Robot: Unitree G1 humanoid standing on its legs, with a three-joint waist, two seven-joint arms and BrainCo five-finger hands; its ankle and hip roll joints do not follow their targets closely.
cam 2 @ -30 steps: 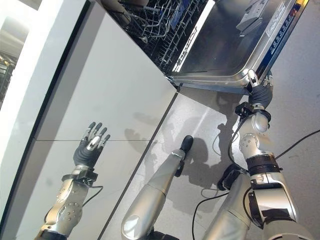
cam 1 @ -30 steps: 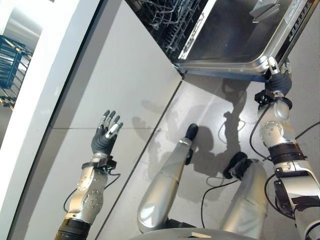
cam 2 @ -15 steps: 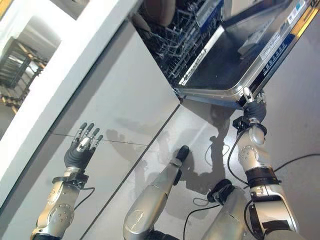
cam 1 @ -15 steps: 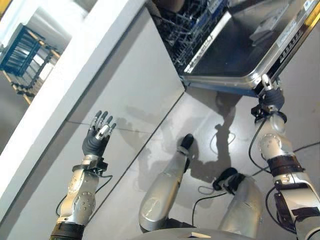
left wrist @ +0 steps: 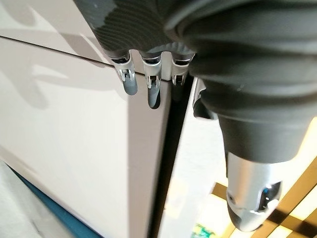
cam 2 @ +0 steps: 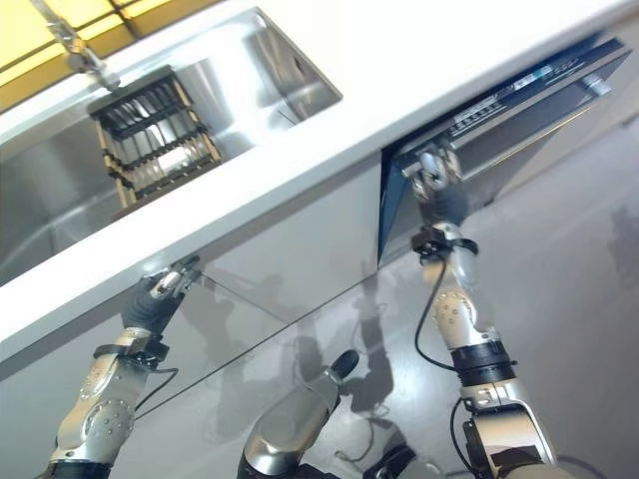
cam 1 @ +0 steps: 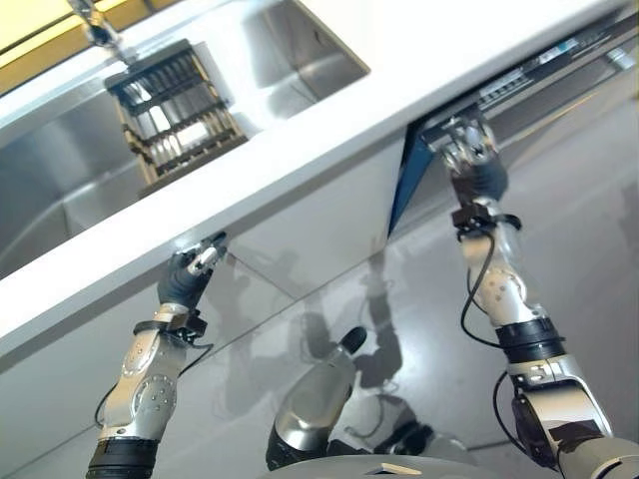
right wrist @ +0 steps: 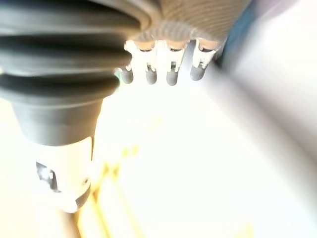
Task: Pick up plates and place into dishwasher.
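Observation:
The dishwasher door (cam 2: pixel 529 95) stands nearly upright under the white counter (cam 1: pixel 399 60), with a narrow dark gap and a blue edge (cam 1: pixel 399 190) at its side. My right hand (cam 1: pixel 474 165) is raised against the door's top edge, its fingers (right wrist: pixel 171 69) straight. My left hand (cam 1: pixel 185 279) is lifted to the counter's front edge above the grey cabinet front (cam 1: pixel 300 230); its fingers (left wrist: pixel 152 89) are straight and hold nothing. A dark dish rack (cam 1: pixel 175 110) sits in the steel sink (cam 1: pixel 300 50). I cannot tell whether plates stand in it.
A tap (cam 1: pixel 95 25) rises behind the sink at the far left. The grey floor (cam 1: pixel 589 249) spreads to the right of the dishwasher. Cabinet fronts run along the whole left side below the counter.
The camera has swung upward, bringing counter and sink into sight. The dishwasher door went from lying open to nearly shut, my right hand rising with it. My left hand rose to the counter edge.

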